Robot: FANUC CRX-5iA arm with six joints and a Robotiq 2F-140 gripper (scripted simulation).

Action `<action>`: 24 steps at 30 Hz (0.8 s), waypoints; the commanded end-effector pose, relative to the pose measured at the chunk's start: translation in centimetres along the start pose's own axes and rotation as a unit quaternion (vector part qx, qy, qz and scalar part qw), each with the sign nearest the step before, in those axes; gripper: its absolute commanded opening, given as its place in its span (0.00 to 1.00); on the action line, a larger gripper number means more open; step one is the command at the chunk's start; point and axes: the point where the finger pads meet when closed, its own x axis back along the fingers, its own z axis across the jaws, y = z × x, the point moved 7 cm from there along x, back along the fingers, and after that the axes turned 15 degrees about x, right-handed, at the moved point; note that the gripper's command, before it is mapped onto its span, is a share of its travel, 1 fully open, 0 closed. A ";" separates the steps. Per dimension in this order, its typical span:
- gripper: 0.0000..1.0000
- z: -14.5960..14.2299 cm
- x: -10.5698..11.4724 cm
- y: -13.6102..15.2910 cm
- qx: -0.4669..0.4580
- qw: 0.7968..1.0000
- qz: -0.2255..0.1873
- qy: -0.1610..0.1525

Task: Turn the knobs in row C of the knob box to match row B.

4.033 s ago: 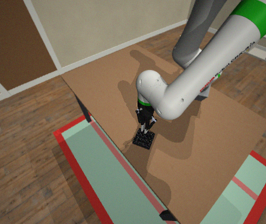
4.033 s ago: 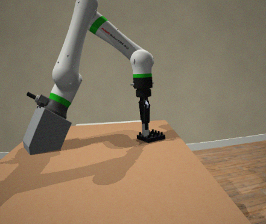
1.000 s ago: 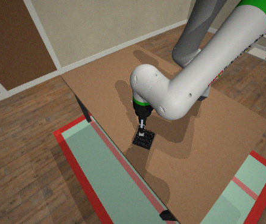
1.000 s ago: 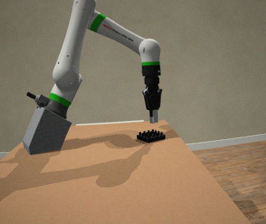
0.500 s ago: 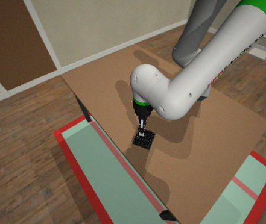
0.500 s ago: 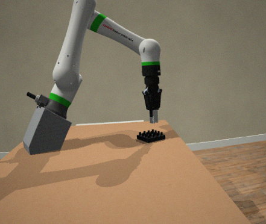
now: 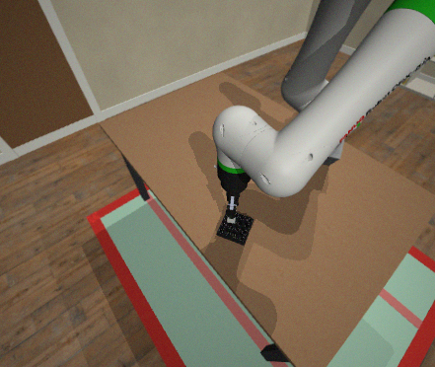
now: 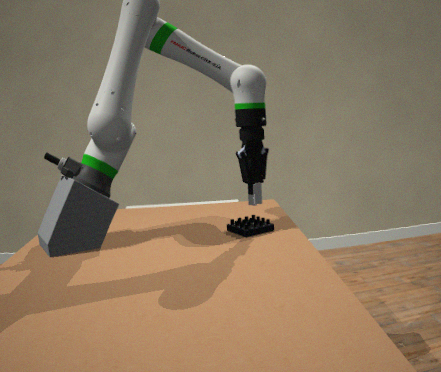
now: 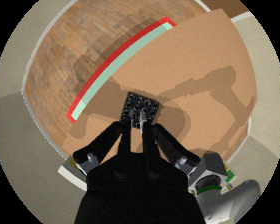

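The knob box [image 7: 239, 234] [image 8: 248, 232] [image 9: 144, 101] is a small black block standing on the table, with several short black knobs on top. The white lines, printed names and marks are too small to read, so I cannot tell where each knob points or which side has the socket. My gripper [image 7: 231, 218] [image 8: 255, 199] [image 9: 136, 114] points down with a narrow gap between its pale fingertips and nothing held. In the exterior view the tips are above the knobs, apart from them. In the wrist view they cover part of the box.
The brown table [image 7: 327, 237] [image 8: 197, 320] [image 9: 191, 55] carries the box near one edge. The grey arm base [image 8: 79, 215] stands at the table's other end. Pale green floor strips with red borders [image 7: 135, 276] lie beside the table. Arm shadows cross the table top.
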 end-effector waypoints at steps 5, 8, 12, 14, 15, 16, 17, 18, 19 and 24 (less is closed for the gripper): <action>0.12 0.0 -0.2 0.0 0.000 1.000 0.000 0.000; 0.12 0.0 -0.4 0.0 0.000 1.000 0.000 0.000; 0.12 0.0 -0.8 0.0 0.000 1.000 0.000 0.000; 0.12 0.0 -1.0 0.0 0.000 1.000 0.000 0.000; 0.12 0.0 -1.2 0.0 0.000 1.000 0.000 0.000; 0.12 0.0 -1.3 0.0 0.000 1.000 0.000 0.000; 0.12 0.0 -1.4 0.0 0.000 1.000 0.000 0.000; 0.12 0.0 -1.6 0.0 0.000 1.000 0.000 0.000; 0.12 0.0 -1.7 0.0 0.000 1.000 0.000 0.000; 0.12 0.0 -2.1 0.0 0.000 1.000 0.000 0.000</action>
